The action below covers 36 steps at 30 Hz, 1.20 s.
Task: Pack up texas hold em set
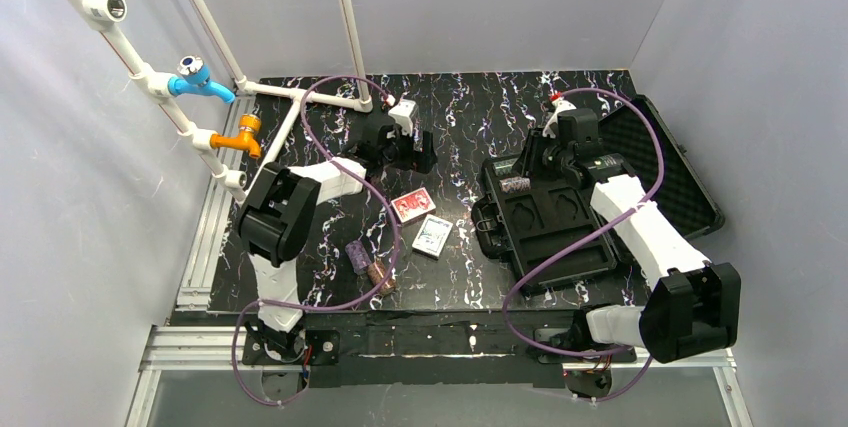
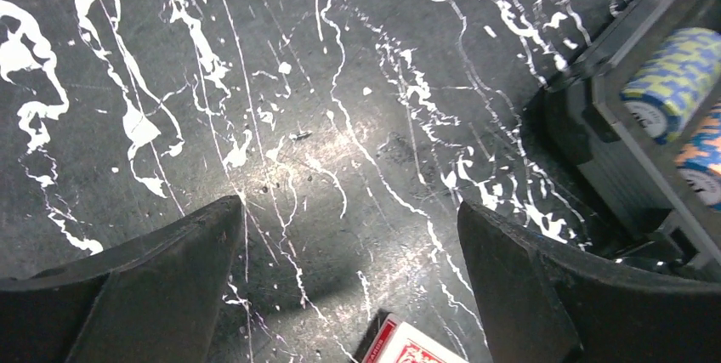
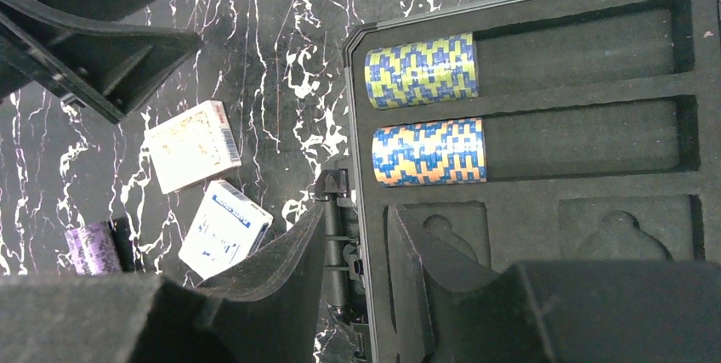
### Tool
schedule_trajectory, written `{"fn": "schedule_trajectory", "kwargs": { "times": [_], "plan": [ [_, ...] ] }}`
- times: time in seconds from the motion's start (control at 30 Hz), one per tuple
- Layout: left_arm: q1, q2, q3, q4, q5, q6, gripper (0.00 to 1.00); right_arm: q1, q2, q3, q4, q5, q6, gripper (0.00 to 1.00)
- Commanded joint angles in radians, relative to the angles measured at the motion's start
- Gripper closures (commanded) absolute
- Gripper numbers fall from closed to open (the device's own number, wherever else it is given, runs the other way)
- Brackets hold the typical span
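Left gripper [image 2: 349, 206] spreads wide, red card deck [image 2: 408, 350] just beside it; right gripper [image 3: 357, 210], half-spread, hovers above the black case [image 3: 587, 87] at its wall, grip empty.

Top view overlooks the whole table [image 1: 460, 107]; both close wrist views share the case [image 3: 578, 87].

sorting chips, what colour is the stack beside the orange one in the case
That stack: yellow-green and blue; best in right wrist view.
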Motion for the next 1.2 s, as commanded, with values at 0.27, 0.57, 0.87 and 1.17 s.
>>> {"fn": "schedule_trajectory", "kwargs": {
  "times": [0.27, 0.57, 0.87, 1.17],
  "plan": [
    [0.004, -0.074, -0.021, 0.016, 0.091, 0.062, 0.02, 0.112, -0.013, 0.063, -0.013, 0.017, 0.022, 0.58],
    [0.019, 0.076, 0.042, 0.016, 0.21, 0.083, 0.02, 0.17, -0.002, 0.033, -0.006, 0.032, 0.017, 0.58],
    [0.041, 0.076, 0.094, 0.014, 0.336, 0.027, 0.02, 0.294, 0.009, 0.027, -0.009, 0.052, 0.011, 0.52],
    [0.041, -0.202, 0.014, 0.011, 0.174, 0.038, 0.02, 0.371, -0.001, 0.021, -0.034, 0.162, 0.079, 0.31]
  ]
}}
